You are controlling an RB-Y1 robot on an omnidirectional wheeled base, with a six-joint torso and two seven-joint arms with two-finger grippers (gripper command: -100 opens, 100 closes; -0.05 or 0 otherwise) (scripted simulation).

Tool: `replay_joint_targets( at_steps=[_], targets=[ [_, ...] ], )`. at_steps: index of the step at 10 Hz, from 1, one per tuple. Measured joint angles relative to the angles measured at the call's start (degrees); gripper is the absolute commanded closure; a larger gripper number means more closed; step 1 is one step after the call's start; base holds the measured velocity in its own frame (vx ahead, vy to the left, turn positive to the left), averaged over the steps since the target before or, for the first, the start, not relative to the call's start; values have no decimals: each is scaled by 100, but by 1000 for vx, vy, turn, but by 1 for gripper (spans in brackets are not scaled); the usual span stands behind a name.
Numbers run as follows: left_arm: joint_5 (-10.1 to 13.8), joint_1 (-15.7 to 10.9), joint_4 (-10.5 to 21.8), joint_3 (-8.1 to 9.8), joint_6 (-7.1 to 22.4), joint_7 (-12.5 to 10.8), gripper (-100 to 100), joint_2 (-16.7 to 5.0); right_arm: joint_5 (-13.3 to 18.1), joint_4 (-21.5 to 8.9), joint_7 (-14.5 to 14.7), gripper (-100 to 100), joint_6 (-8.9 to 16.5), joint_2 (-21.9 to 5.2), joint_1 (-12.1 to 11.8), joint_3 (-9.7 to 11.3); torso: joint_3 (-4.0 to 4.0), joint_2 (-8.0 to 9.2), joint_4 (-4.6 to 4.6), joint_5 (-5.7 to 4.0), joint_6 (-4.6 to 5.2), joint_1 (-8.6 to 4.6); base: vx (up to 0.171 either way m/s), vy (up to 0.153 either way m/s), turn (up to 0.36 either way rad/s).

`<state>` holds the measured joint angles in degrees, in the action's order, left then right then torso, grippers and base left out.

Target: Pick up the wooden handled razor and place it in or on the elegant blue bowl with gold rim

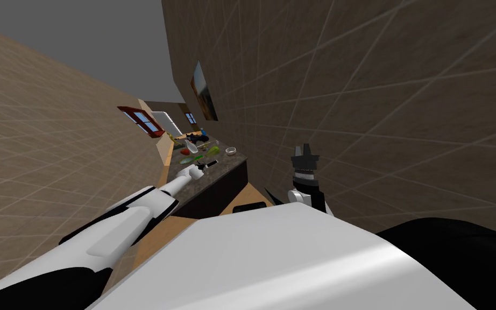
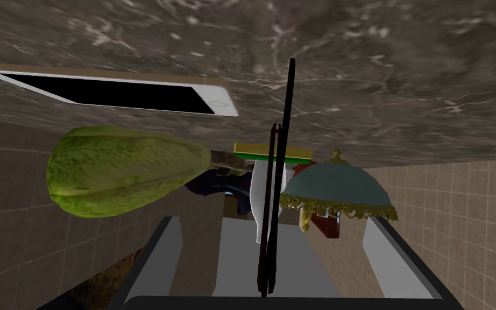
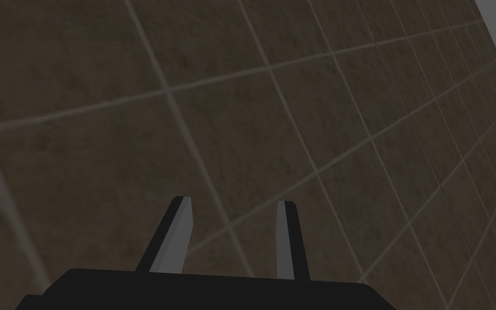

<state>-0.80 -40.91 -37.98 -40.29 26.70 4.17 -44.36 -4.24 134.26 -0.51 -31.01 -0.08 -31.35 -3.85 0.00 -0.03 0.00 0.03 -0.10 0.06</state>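
Left wrist view: razor [image 2: 268, 258] logged betw. wide-open fingers [image 2: 163, 253] of L gripper [image 2: 268, 219]; bowl [image 2: 338, 185] beyond. R gripper [image 3: 234, 202]: jaws parted, nr wall [image 3: 295, 80].

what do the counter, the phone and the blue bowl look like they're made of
Counter: looks like polished dark stone, grey-brown with pale veins. Phone: glossy black screen, probably glass, white face, gold-coloured edge; metal or plastic unclear. Blue bowl: matte teal, possibly ceramic, with a gold rim.
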Motion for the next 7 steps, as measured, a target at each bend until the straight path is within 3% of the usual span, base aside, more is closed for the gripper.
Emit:
replay_joint_targets(
  at_steps=[2, 3, 6, 7],
  targets=[
    [-8, -105, 210, -51, 25, 37, -100, 34, 0, 0, 0, 0, 0, 0, 0, 0, -1, -1, 0, 0, 3, -1, -5, -1, -123],
    [-13, -123, 159, -93, 216, 57, -100, -8, 0, 0, 0, 0, 0, 0, 0, 0, 0, 0, 0, 0, 1, -1, -3, 3, -29],
    [32, -297, 431, -185, 379, 166, -100, 15, 0, 0, 0, 0, 0, 0, 0, 0, -2, -3, -1, 0, 0, 0, 1, 1, -46],
    [33, -303, 439, -188, 395, 174, 0, 16, 0, 0, 0, 0, 0, 0, 0, 0, -2, -3, -1, 1, -2, 1, 0, 0, 0]
  ],
)
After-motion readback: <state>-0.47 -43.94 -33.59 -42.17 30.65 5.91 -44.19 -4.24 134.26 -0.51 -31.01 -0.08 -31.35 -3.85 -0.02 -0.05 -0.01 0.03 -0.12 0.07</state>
